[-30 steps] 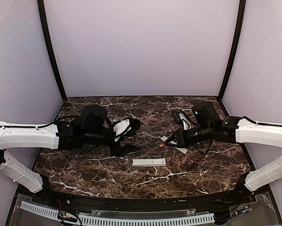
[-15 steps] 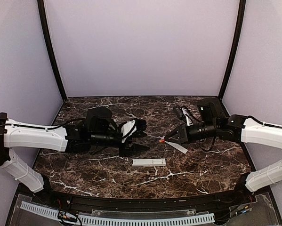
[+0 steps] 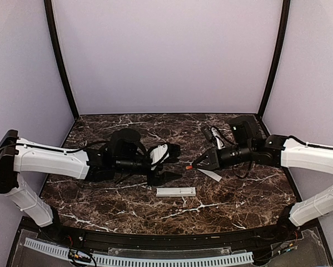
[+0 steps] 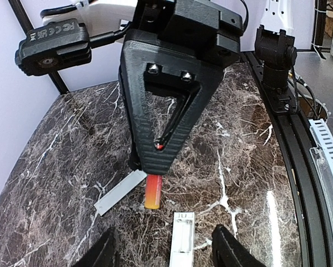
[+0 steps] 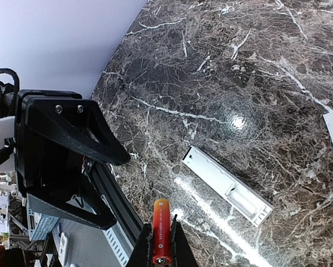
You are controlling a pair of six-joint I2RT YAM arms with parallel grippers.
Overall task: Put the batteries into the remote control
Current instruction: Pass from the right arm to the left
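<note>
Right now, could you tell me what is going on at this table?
The right gripper is shut on a red battery, held above the marble table just beyond the remote control, which lies flat with its compartment looking open. The left gripper hangs open opposite it, holding nothing. A thin white strip lies on the table near the right gripper. No battery shows in the remote control yet.

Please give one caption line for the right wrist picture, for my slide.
Right gripper holding a red battery over the marble table, white remote lying on it.
</note>
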